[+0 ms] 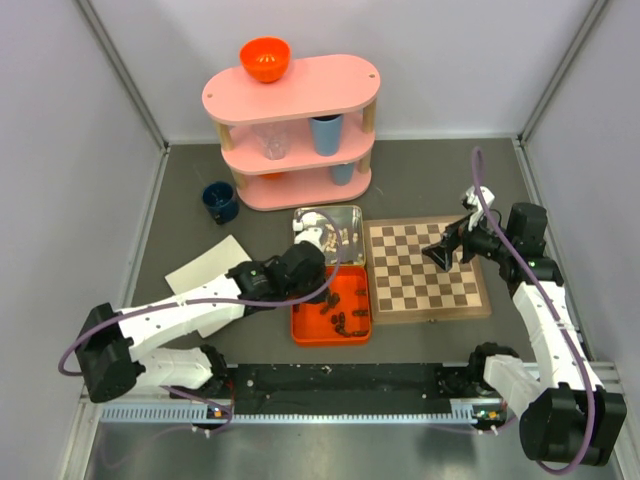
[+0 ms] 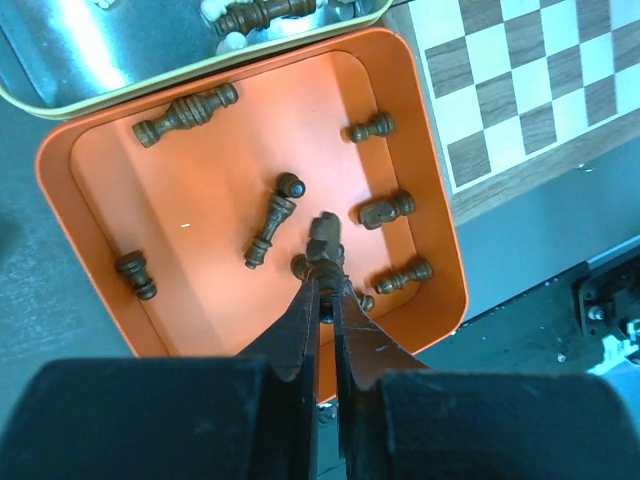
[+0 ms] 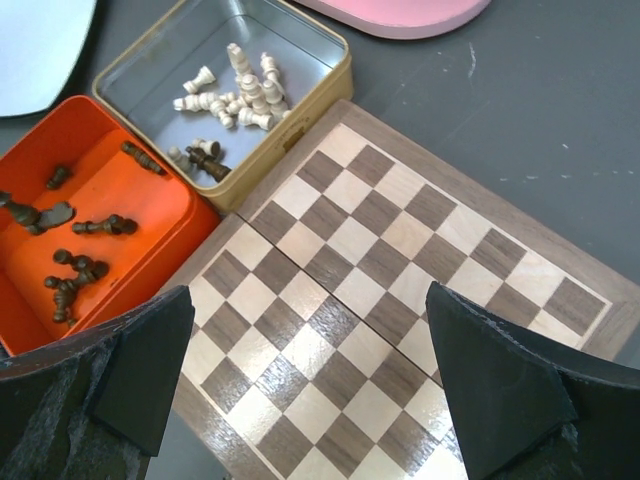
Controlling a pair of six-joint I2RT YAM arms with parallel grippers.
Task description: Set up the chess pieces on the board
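Note:
The board (image 1: 425, 268) lies bare at the right centre. Several dark brown chess pieces (image 2: 268, 228) lie in an orange tray (image 2: 90, 170) left of it. Pale cream pieces (image 3: 240, 95) lie in a silver tin (image 3: 190, 50) behind the tray, with a dark piece (image 3: 205, 160) among them. My left gripper (image 2: 325, 285) is down in the tray, shut on a dark piece (image 2: 324, 238) near the tray's back left. My right gripper (image 3: 310, 370) is open and empty, hovering above the board (image 3: 380, 250); it also shows in the top view (image 1: 440, 255).
A pink three-tier shelf (image 1: 290, 130) stands at the back with an orange bowl (image 1: 265, 58) on top and cups on its lower tiers. A dark blue cup (image 1: 220, 200) and a white sheet (image 1: 205, 265) lie left of the tin.

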